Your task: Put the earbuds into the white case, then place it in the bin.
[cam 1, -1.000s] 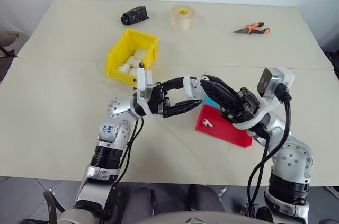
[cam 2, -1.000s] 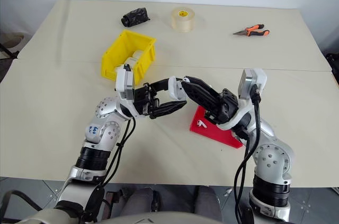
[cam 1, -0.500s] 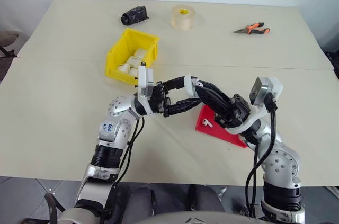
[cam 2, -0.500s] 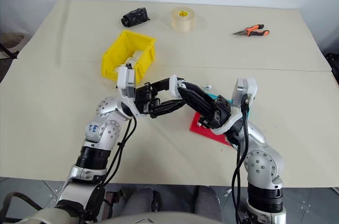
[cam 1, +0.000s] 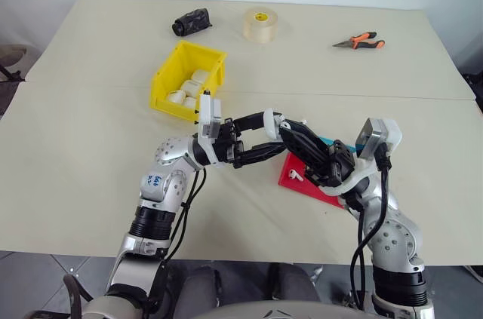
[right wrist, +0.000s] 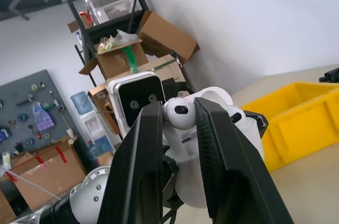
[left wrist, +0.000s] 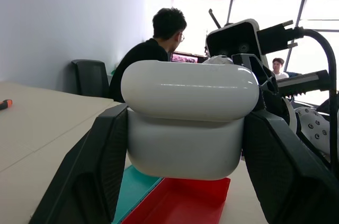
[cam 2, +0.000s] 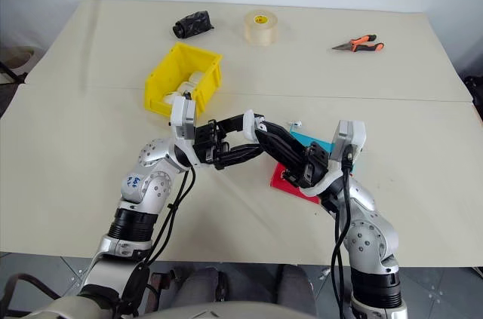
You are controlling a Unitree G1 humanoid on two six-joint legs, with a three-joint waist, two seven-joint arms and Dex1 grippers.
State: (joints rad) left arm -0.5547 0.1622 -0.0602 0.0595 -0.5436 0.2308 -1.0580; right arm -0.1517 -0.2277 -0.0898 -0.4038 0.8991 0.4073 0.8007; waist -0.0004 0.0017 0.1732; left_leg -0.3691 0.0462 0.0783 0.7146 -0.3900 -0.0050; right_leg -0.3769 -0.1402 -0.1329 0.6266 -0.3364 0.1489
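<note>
Left wrist view: left gripper (left wrist: 185, 144) jaws clamp one white case (left wrist: 185, 128). Right wrist view: right gripper (right wrist: 177, 128) jaws pinch one earbud (right wrist: 178, 114). Head views: second earbud (cam 1: 295, 176) on red tray (cam 1: 298, 183).

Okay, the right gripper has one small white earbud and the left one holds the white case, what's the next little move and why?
Probably ease the right gripper down so the tiny glossy white earbud seats in the smooth white rounded plastic case, then release. The left gripper has the case clamped with its lid open, and the earbud sits just above it. A second earbud waits on the red tray.
</note>
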